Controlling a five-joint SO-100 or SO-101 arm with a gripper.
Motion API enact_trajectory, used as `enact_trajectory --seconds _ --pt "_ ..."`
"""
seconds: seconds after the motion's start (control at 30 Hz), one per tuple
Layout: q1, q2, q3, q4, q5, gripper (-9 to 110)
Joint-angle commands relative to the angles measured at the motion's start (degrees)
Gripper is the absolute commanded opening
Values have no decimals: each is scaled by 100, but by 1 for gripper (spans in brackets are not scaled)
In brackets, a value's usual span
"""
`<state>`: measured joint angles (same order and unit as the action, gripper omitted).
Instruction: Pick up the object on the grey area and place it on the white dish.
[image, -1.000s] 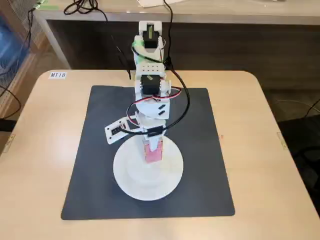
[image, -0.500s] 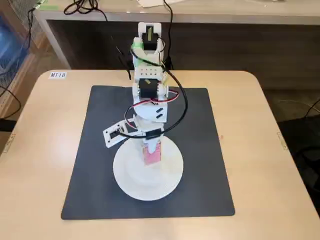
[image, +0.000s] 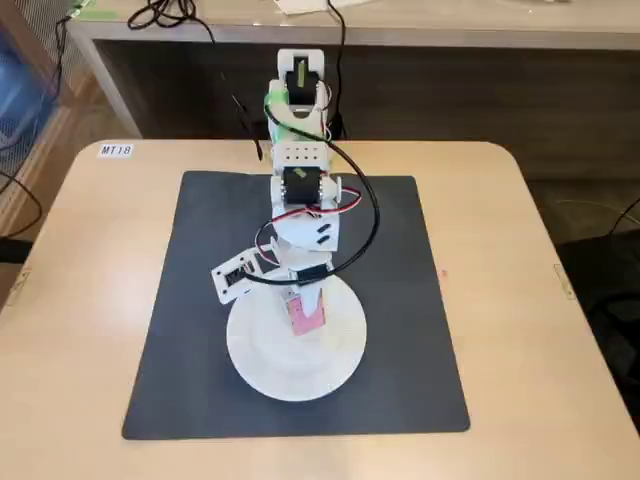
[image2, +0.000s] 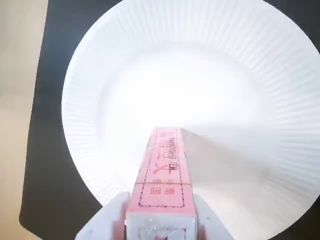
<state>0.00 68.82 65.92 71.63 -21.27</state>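
Observation:
The small pink block (image: 306, 315) with a tan edge is held in my gripper (image: 305, 312), over the white dish (image: 262, 360). The dish lies on the front middle of the dark grey mat (image: 200, 260). In the wrist view the pink block (image2: 161, 172) sticks out forward between the white fingers (image2: 106, 222), with its far end above or touching the middle of the dish (image2: 200, 80); contact cannot be told. The gripper (image2: 161, 220) is shut on the block. The mat shows at the edges (image2: 50, 165).
The light wooden tabletop (image: 540, 300) surrounds the mat, with a label "MT18" (image: 115, 150) at the back left. The arm's base (image: 300, 100) stands at the table's back edge, with black cables looping beside it. A desk edge runs behind.

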Motion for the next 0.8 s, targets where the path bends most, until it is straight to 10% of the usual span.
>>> enact_trajectory --seconds 0.0,0.77 --pt "-26 79 -290 -70 -62 19" --pt "-62 26 -694 105 -70 29"
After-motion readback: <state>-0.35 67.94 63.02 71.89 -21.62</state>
